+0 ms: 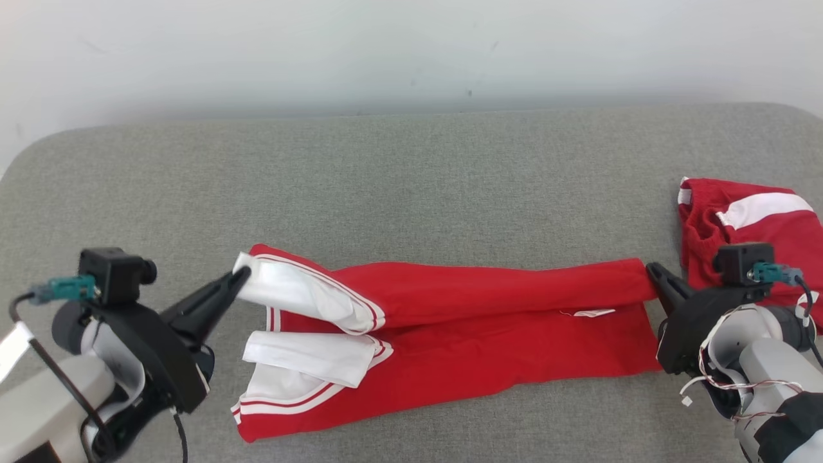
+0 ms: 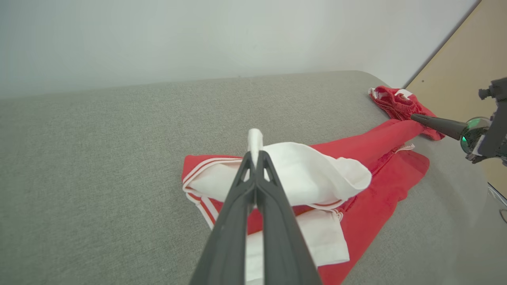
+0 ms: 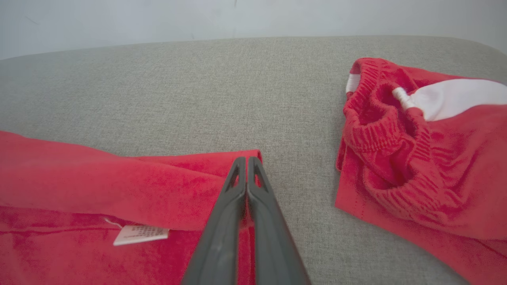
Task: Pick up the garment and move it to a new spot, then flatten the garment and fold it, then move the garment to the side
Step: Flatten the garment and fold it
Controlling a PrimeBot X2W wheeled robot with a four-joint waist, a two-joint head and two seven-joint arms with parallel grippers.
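Note:
A red garment [image 1: 463, 334] with white sleeves and red-and-white trim lies stretched across the grey cushion. Its far half is lifted and doubled toward the near half. My left gripper [image 1: 239, 276] is shut on the white sleeve end [image 2: 255, 139] at the garment's left. My right gripper [image 1: 651, 270] is shut on the red hem corner [image 3: 253, 155] at its right end. The lifted fold hangs between the two grippers, and a small white label [image 3: 140, 234] shows under it. The other arm's finger [image 2: 435, 122] shows in the left wrist view.
A second red piece with a white stripe and elastic waistband [image 1: 752, 225] lies bunched at the cushion's right edge, close behind my right gripper. The grey cushion [image 1: 411, 180] runs back to a pale wall. Tan floor [image 2: 467, 67] lies beyond its right edge.

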